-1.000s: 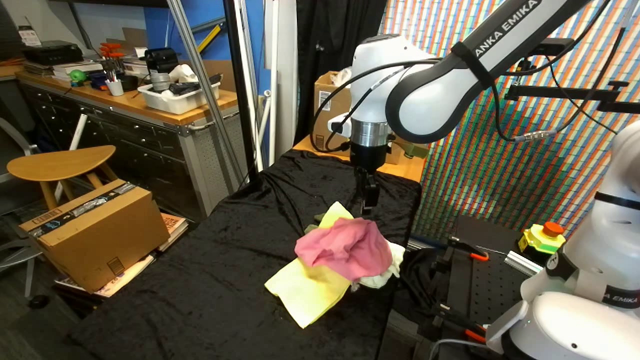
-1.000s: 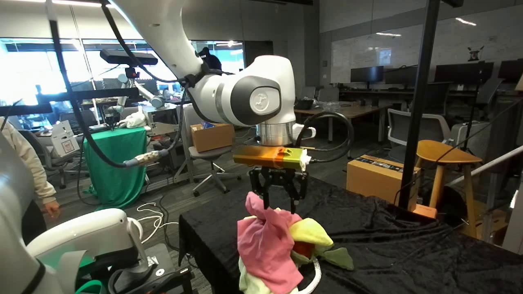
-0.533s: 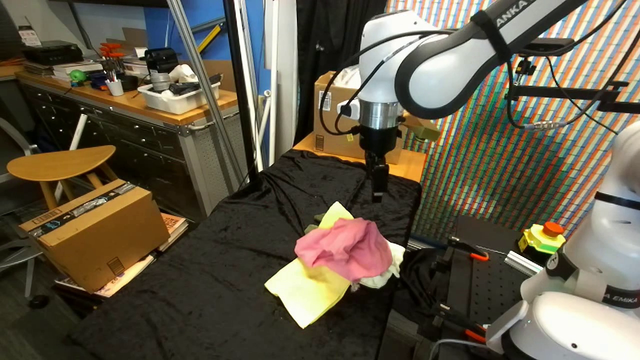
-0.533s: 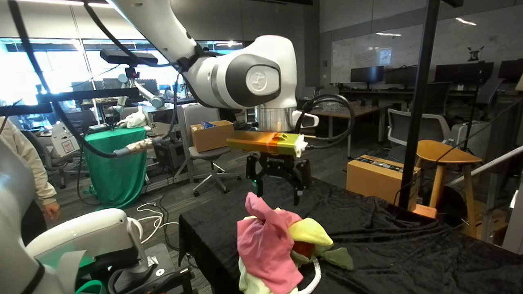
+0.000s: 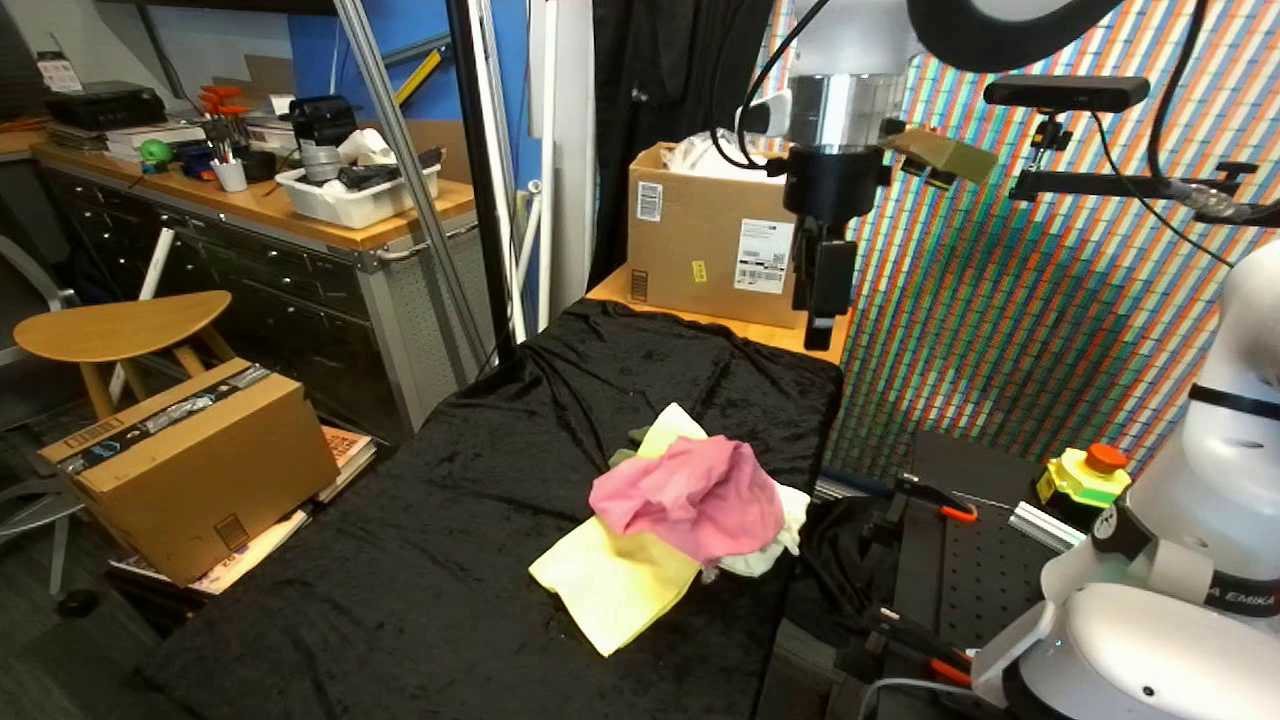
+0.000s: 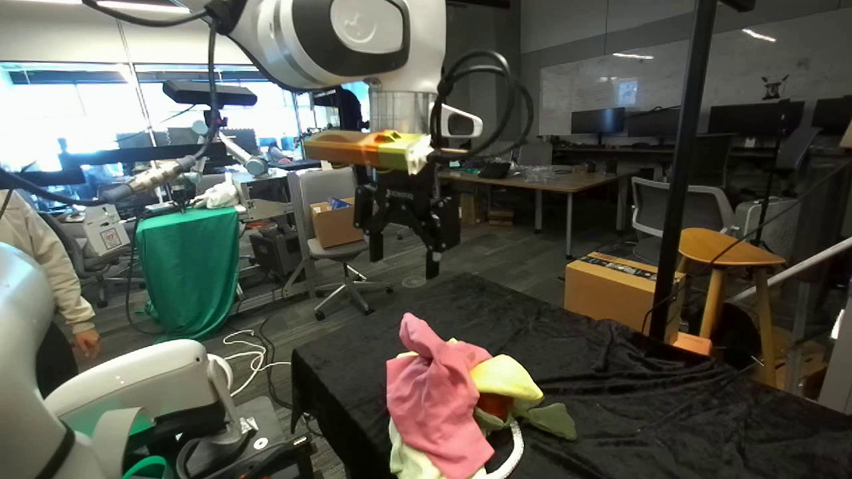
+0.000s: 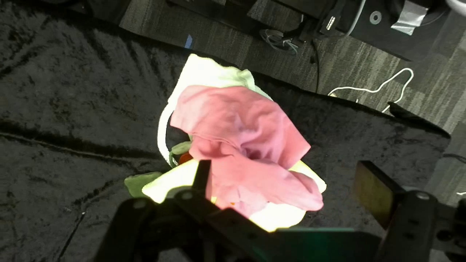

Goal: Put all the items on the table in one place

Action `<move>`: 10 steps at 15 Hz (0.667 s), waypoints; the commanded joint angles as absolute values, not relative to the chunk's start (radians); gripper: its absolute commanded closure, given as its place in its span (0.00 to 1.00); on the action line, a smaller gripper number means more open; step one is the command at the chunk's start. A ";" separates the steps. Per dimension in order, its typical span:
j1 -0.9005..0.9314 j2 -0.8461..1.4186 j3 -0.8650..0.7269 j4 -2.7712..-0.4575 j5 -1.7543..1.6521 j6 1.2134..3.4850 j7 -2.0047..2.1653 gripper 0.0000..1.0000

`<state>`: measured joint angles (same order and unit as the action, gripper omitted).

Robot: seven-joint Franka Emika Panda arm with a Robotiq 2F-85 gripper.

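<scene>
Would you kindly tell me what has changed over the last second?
The black two-fingered gripper rose away from the crumpled pink cloth and shifted toward the robot's white base, its jaws now wider apart. Nothing was visibly grasped or released. That cloth and the smooth yellow cloth partly beneath it stayed as they were.

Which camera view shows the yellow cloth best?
An exterior view, where the yellow cloth spreads broadly from under the pink cloth. The wrist view shows only washed-out parts; in an exterior view, mainly one flap shows.
</scene>
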<state>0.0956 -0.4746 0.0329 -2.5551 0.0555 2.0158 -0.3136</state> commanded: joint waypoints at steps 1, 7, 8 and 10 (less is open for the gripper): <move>0.124 -0.654 0.030 -2.631 0.070 1.976 -0.278 0.00; 0.124 -0.862 0.009 -2.761 0.059 2.030 -0.261 0.00; 0.119 -0.896 0.004 -2.793 0.062 2.076 -0.251 0.00; 0.104 -0.875 -0.013 -2.743 0.054 2.104 -0.233 0.00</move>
